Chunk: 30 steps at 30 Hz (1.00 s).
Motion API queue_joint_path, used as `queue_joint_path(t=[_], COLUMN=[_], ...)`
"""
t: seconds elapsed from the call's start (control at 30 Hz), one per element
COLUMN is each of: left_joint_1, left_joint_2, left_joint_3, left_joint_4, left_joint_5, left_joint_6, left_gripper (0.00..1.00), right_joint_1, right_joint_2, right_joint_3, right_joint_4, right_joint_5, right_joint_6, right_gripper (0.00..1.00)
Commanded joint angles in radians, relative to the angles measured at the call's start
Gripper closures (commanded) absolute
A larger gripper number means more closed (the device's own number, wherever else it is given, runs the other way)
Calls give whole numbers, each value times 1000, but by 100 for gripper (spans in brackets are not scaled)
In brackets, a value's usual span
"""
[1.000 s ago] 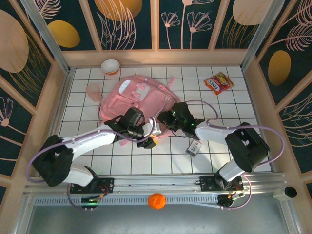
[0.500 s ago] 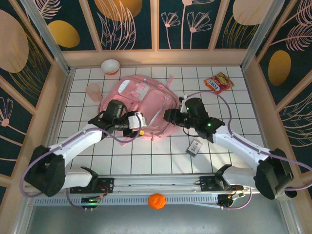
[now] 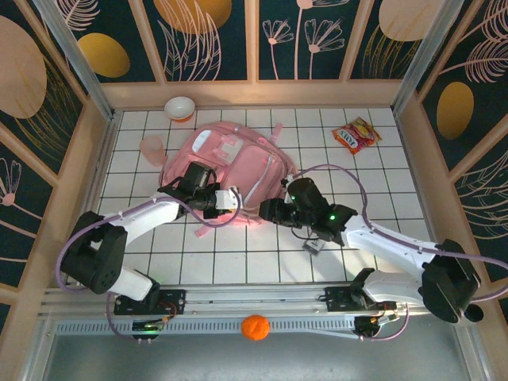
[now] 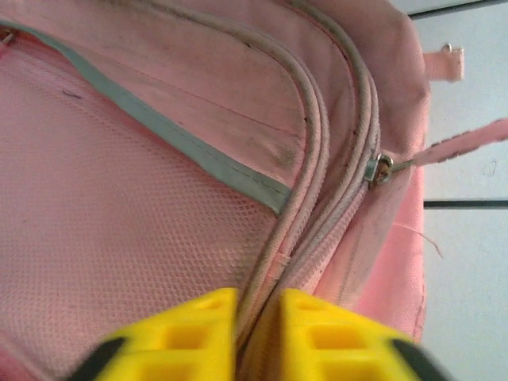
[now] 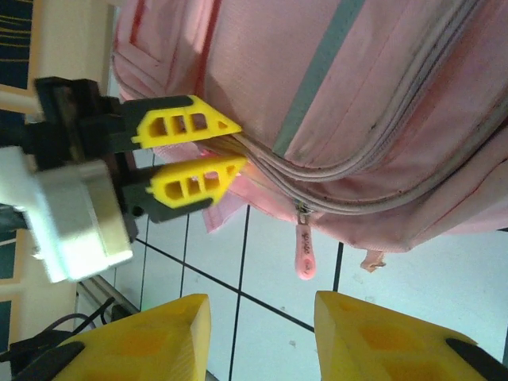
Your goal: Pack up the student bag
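student bag (image 3: pixel 230 159): large soft pink fabric backpack with white zipper trim; lies flat at the middle-left of the white tiled tabletop (image 3: pixel 397 190), its near edge toward the arms
left hand (image 4: pixel 259 298): closed on the bag's piped zipper edge; probably pinning the fabric so the zip can run
right hand (image 5: pixel 262 305): open and empty over bare tile, just beside the pink zipper pull tab (image 5: pixel 304 250); likely placed to take it
bag contents: zippers look shut; inside hidden
white round bowl (image 3: pixel 180 106), translucent pink cup (image 3: pixel 151 145): behind and left of the bag; both look empty
red-and-yellow snack packet (image 3: pixel 355 135): unpacked; well apart from the bag
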Motion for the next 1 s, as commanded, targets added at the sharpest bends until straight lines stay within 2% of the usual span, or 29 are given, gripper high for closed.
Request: queue_joint_path(t=[0.0, 0.13, 0.27, 0.47, 0.73, 0.97], left_joint_1=[6, 5, 5, 5, 6, 7], left_joint_2=[-66, -130, -142, -139, -168, -213], left_joint_3=[-55, -105, -117, -116, -147, -189], left_joint_4=[60, 145, 161, 163, 210, 267], left_joint_5=[45, 96, 130, 131, 89, 66], left_joint_6=[-69, -176, -212, -223, -260, -318], left_gripper=[100, 100, 100, 100, 100, 100], right_joint_1=[10, 14, 15, 39, 61, 90], right_joint_2=[40, 116, 199, 298, 435, 515], right_joint_3=[-26, 16, 64, 168, 262, 330], right_joint_4=[96, 57, 5, -120, -154, -263], right_joint_5=[-38, -31, -26, 58, 53, 185], right_joint_6=[58, 58, 50, -55, -134, -160], right_gripper=[61, 61, 60, 59, 60, 63])
